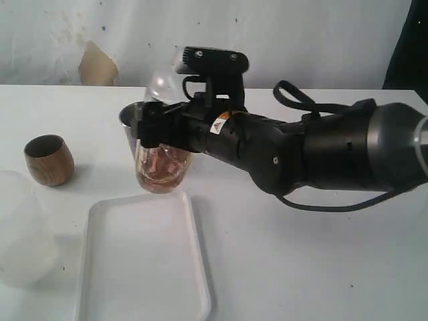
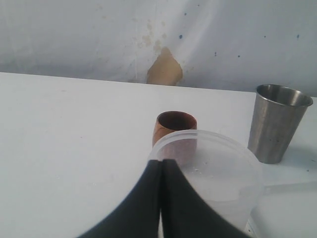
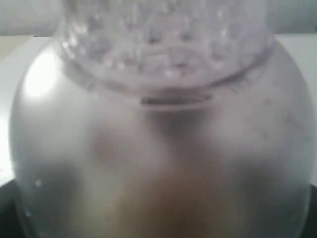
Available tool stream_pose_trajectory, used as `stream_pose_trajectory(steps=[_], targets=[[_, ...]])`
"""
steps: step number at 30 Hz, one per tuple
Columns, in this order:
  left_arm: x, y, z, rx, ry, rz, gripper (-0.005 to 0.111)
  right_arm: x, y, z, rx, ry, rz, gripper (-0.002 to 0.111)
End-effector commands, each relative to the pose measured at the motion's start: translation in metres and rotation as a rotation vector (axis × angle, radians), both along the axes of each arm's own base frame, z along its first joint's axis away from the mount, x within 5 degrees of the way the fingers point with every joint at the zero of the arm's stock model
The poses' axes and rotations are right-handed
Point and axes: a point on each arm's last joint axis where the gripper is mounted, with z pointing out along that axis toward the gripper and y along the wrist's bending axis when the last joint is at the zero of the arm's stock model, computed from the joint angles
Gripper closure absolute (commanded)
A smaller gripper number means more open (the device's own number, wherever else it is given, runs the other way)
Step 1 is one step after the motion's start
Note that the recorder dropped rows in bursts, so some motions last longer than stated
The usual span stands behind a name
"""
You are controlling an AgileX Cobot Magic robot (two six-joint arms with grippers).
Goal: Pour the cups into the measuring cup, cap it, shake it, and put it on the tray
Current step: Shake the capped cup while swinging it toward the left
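My right gripper point(image 1: 152, 137) reaches across the middle and is shut on the measuring cup point(image 1: 160, 170), a clear cylinder with brownish contents low inside, just beyond the far edge of the white tray point(image 1: 140, 267). The clear dome cap point(image 1: 164, 83) sits on top of it. Whether the cup touches the table I cannot tell. In the right wrist view the measuring cup point(image 3: 163, 148) fills the picture, hiding the jaws, with the cap point(image 3: 168, 44) above. The steel tumbler point(image 1: 130, 119) stands right behind it. The wooden cup point(image 1: 48, 159) stands far left. My left gripper point(image 2: 161, 161) is shut and empty.
A frosted translucent container point(image 1: 20, 231) sits at the front left, beside the tray; in the left wrist view it point(image 2: 218, 173) lies just past my shut fingertips, with the wooden cup point(image 2: 174, 124) and steel tumbler point(image 2: 276, 124) behind. A white wall backs the table.
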Motion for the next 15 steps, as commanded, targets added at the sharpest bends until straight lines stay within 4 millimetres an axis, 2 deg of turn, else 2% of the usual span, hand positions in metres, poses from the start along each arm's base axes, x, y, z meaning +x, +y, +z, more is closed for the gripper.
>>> stream_pose_trajectory(steps=[1,5,8,15], targets=[[0.000,0.000,-0.001,0.008,-0.001,-0.004,0.107,-0.004,0.016,0.024,-0.135,-0.221,0.164,0.108],[0.000,0.000,-0.001,0.008,-0.001,-0.004,0.107,0.003,0.018,0.030,-0.285,-0.138,0.212,0.108],[0.000,0.000,-0.001,0.008,-0.001,-0.004,0.107,0.006,0.022,0.039,-0.331,-0.093,0.251,0.108],[0.000,0.000,-0.001,0.008,-0.001,-0.004,0.107,0.014,0.031,0.052,-0.461,-0.105,0.314,0.108]])
